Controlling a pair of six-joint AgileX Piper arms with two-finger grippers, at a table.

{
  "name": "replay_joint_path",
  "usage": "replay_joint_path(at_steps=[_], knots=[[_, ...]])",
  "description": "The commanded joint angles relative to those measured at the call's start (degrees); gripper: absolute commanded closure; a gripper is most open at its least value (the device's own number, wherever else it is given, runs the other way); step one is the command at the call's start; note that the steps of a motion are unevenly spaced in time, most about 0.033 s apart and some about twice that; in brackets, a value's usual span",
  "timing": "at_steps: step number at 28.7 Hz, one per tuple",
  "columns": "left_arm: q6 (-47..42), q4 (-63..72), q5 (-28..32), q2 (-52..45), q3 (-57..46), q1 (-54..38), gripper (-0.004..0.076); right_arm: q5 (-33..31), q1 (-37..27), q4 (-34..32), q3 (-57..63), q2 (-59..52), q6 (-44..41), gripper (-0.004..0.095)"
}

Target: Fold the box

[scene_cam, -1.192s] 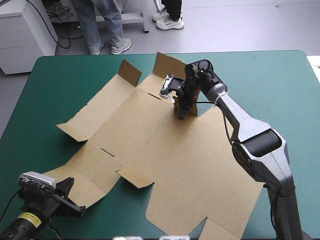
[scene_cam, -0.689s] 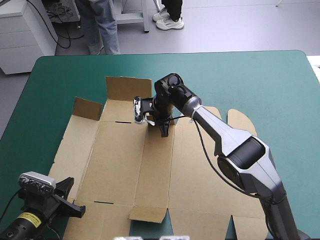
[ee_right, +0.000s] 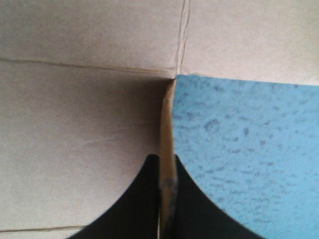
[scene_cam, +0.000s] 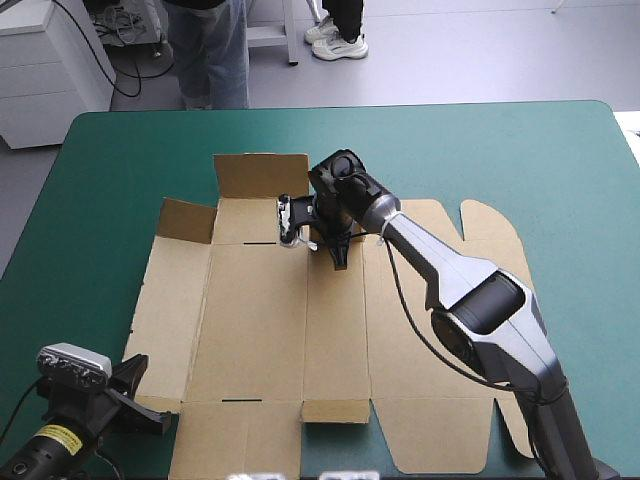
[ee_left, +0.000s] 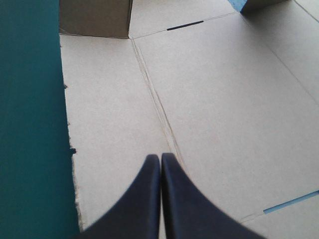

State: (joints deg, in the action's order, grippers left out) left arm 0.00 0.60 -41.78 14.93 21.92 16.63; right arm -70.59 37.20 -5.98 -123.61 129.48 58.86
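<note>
- Plainly, the box (scene_cam: 260,320) lies flat on the desk (scene_cam: 520,160), left of centre, its long edges roughly square to the desk's edges. No wall is tucked, so I judge the folding barely begun.
- Two flaps stand up at the far side: the far flap (scene_cam: 262,175) and, closer to the desk's left edge, the left flap (scene_cam: 187,220). Apart from a third flap, upright in the right tool's fingers, the rest of the sheet lies flat.
- The right tool (scene_cam: 341,258) reaches to the far middle of the box. Its wrist view shows the fingers all but closed, pinching a thin edge of board. Bare teal-green cover shows on one side of that edge and board on the other.
- A pinch on an edge probably serves as a handle on the whole sheet. From there the arm could drag or swing the box, or fold one flap, without denting a panel.
- The left tool (ee_left: 160,162) hangs over the near left part of the box, its fingers pressed together into a point and holding nothing. A crease (ee_left: 159,109) runs from near its tip toward the left flap.
- Closed and empty, it seems placed to press a panel down beside that crease as an anchor while the other arm works. That is only a guess.
- One risk is that a hold on a single edge lets the sheet pivot about the pinch. Thin board could also bend or tear there if pulled hard.
</note>
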Motion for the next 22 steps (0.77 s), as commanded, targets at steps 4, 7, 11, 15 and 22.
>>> replay_joint_path(at_steps=[4, 7, 11, 15, 22], knots=[[-0.3, 0.2, 3.9, 0.6, 1.4, 0.2, 0.0732, 0.6, -0.2, -2.0, -1.6, -2.9, -1.0, 0.0656], [-0.3, 0.2, 3.9, 0.6, 1.4, 0.2, 0.0732, 1.8, -0.2, -3.7, -1.6, -2.9, -2.5, 0.0480], [-0.3, 0.2, 3.9, 0.6, 1.4, 0.2, 0.0732, 3.6, -0.2, -6.1, -1.8, -3.0, -5.0, 0.0365], [-0.3, 0.2, 3.9, 0.6, 1.4, 0.2, 0.0732, 3.5, -0.1, -8.1, -1.9, -3.6, -7.6, 0.0365], [-0.3, 0.2, 3.9, 0.6, 1.4, 0.2, 0.0732, -0.6, 0.6, -7.7, -8.8, -6.0, -13.8, 0.0366]])
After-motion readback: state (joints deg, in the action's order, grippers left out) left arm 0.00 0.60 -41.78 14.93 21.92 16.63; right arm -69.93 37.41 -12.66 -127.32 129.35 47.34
